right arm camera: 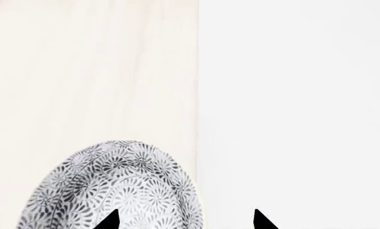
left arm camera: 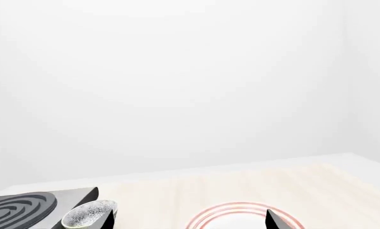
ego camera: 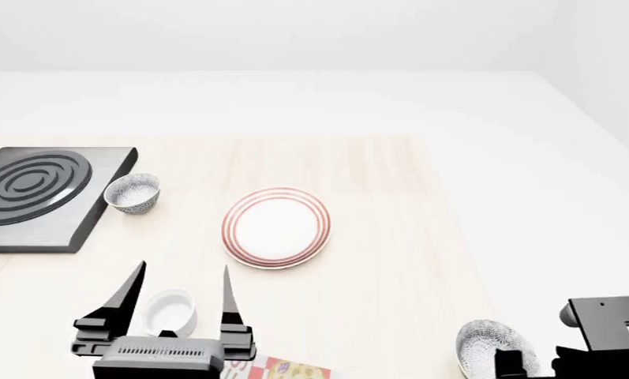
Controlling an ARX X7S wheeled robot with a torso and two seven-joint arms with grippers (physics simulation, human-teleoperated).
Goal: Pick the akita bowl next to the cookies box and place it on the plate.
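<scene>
The pale wooden counter (ego camera: 377,237) carries the white red-ringed plate (ego camera: 277,227), unloaded, well ahead-left of the right gripper (right arm camera: 184,220). The speckled grey-and-white akita bowl (right arm camera: 117,188) sits under its spread fingers, one apparently inside the rim; unlifted. The left gripper (ego camera: 177,296) hangs open, empty.
</scene>
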